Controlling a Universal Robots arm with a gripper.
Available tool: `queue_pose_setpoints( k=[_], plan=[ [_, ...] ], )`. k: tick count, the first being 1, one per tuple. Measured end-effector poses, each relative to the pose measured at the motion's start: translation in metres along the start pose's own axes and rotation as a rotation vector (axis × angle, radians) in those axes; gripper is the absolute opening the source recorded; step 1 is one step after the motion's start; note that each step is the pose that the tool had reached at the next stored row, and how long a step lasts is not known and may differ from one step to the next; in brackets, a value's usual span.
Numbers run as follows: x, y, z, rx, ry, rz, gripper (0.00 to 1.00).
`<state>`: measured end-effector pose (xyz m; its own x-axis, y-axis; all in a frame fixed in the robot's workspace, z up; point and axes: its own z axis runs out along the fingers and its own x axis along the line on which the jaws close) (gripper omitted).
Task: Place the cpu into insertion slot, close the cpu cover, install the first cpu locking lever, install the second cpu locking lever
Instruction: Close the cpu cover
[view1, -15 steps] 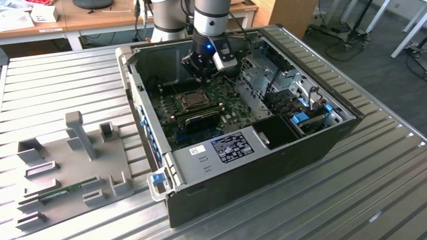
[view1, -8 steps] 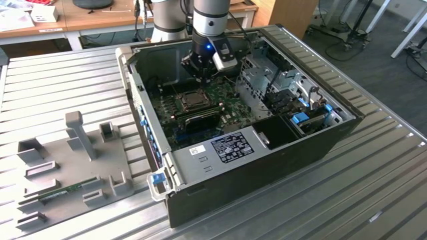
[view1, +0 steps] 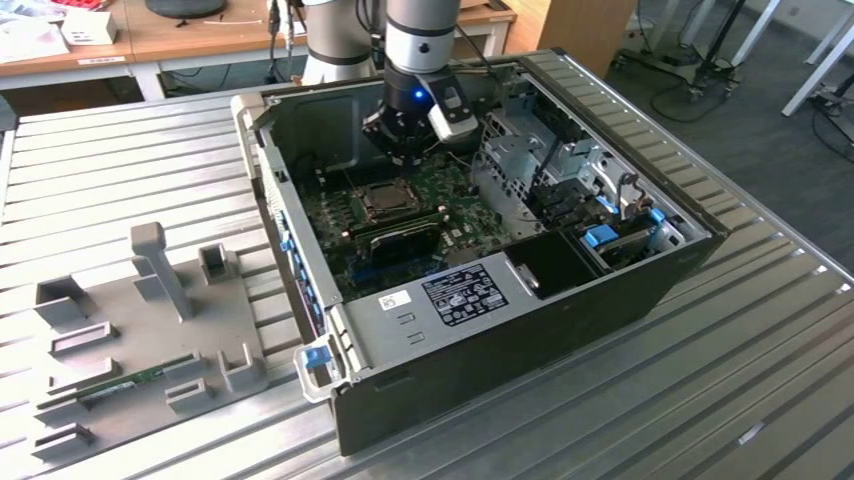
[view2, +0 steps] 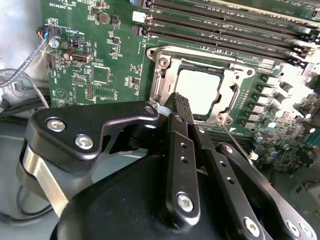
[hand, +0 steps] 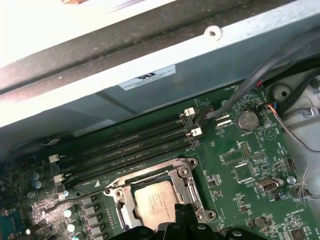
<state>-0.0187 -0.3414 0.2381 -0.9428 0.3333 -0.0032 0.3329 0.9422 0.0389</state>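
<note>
Second wrist view: your gripper hides the insertion slot corner nearest it; first wrist view: the slot's edge toward the gripper is partly covered, partly cut by the frame; exterior view: the cpu inside the slot reads too small to judge.

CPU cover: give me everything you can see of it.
The cover is a thin, silvery metal frame with a large square window. It lies flat and closed on the green board, beside the long black memory slots. The cpu shows its pale grey top through the window. The tool sits at one edge of the frame; contact cannot be told.
</note>
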Motion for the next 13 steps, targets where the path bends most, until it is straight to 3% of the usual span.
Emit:
queue_pose_setpoints(
  k=[3,7,13],
  plan=[
    [0.0006,-0.0003,0.0007,-0.0030,-0.0075,-0.015,0.11],
    [0.0006,-0.0003,0.0019,-0.0065,-0.0140,-0.077,0.11],
    [0.0006,-0.0004,0.0036,-0.0088,-0.0126,-0.185,0.11]
  ],
)
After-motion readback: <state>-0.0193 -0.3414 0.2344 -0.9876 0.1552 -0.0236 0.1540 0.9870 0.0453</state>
